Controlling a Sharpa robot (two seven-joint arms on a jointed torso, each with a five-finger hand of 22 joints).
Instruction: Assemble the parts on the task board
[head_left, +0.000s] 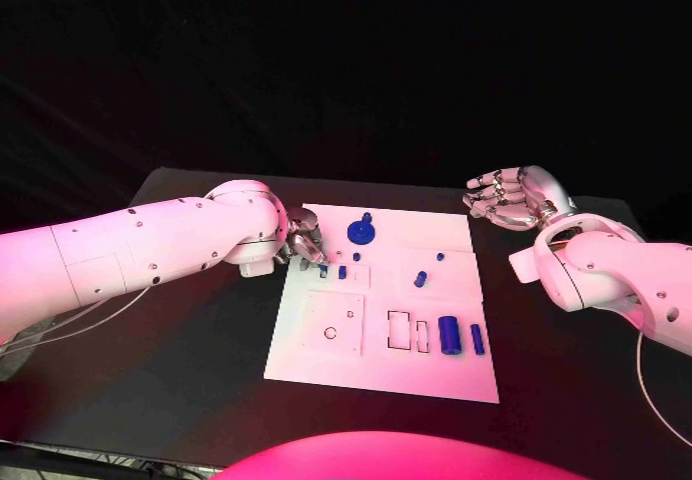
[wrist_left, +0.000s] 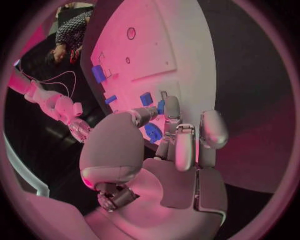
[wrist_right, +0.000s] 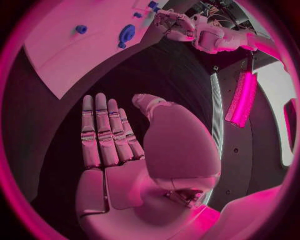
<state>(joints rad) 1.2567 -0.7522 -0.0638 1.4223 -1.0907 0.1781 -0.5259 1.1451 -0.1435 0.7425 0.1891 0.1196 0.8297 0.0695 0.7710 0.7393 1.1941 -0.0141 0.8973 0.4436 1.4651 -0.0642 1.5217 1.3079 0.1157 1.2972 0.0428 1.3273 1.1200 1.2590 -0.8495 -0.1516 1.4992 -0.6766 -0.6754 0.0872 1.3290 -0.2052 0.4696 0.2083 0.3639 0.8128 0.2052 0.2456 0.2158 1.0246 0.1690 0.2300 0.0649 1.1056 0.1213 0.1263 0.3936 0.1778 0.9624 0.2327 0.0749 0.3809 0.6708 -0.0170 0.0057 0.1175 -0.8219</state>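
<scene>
Flat white task board (head_left: 433, 375) lies on the matte black table (head_left: 173, 380). Left hand (head_left: 302, 243) hovers with fingers closed on a small blue part; right hand (head_left: 508, 198) spread, empty.

We see the task board (head_left: 378, 355) lying in the middle of the tabletop (head_left: 173, 370). On its far part sits a round part (head_left: 361, 233); a small part (head_left: 420, 279) stands nearer the middle, and two upright parts (head_left: 460, 336) lie side by side near its right edge. The left robot hand (head_left: 300, 243) is at the board's far left edge; the right robot hand (head_left: 508, 198) is off its far right corner.
</scene>
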